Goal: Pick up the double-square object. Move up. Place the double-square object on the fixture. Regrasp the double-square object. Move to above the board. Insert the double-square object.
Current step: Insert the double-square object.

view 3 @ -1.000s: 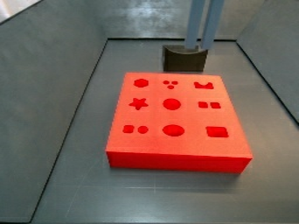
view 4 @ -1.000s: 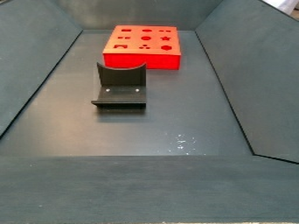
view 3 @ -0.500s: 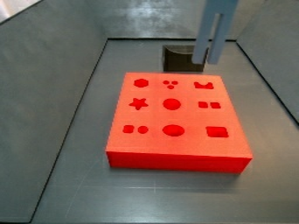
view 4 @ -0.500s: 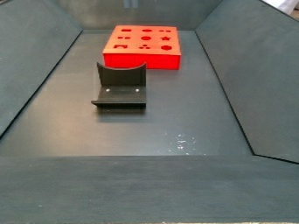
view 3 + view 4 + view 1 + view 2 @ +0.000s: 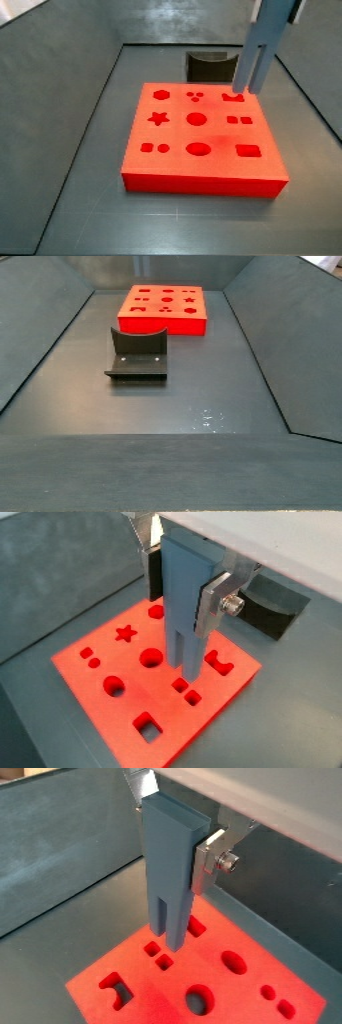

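Two silver fingers (image 5: pixel 214 600) of the gripper (image 5: pixel 187 572) were clamped on the upper part of the double-square object (image 5: pixel 183 617), one plate pressed flat against its side with a screw showing in both wrist views, the opposite plate mostly hidden behind the bar. The double-square object (image 5: pixel 167 873) hung upright from that grip, its long lower part reaching well below the fingertips, its lower end free in the air. Below it lay the board (image 5: pixel 134 697), with its red cut-outs visible around the bar's tip. In a side view the bar (image 5: pixel 257 55) stood over the board's (image 5: pixel 201 140) far right corner. The fixture (image 5: pixel 207 66) sat on the tray floor just behind the board; in a side view it (image 5: pixel 138 354) stood apart from the board (image 5: pixel 163 308).
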{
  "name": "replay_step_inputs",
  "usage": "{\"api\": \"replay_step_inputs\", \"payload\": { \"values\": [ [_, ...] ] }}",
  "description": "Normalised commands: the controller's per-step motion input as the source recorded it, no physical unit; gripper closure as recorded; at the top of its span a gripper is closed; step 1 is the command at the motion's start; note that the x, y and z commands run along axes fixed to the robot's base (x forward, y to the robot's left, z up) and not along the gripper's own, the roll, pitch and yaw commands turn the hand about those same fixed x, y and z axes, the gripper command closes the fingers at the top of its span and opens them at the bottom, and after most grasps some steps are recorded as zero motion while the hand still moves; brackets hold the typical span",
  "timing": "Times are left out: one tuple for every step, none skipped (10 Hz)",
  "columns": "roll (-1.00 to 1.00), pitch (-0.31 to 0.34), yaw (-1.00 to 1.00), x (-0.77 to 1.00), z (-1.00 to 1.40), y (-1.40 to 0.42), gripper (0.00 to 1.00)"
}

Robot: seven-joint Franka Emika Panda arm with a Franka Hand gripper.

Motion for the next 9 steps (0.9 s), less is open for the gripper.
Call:
{"api": "replay_step_inputs", "payload": {
  "values": [
    [0.23, 0.067, 0.09, 0.90, -0.31, 0.00, 1.00],
    [0.16, 0.019, 0.03, 0.47, -0.27, 0.00, 1.00],
    [0.12, 0.000, 0.00, 0.51, -0.31, 0.00, 1.00],
    [0.09, 0.000, 0.00, 0.55, -0.37, 0.00, 1.00],
    [0.09, -0.059, 0.00, 0.26, -0.39, 0.00, 1.00],
    [0.05, -0.090, 0.00, 0.10, -0.39, 0.00, 1.00],
    [0.00, -0.071, -0.01, 0.00, -0.30, 0.00, 1.00],
    [0.00, 0.000, -0.03, -0.01, -0.09, 0.00, 1.00],
    [0.00, 0.000, 0.00, -0.14, 0.00, 0.00, 1.00]
  ]
}}
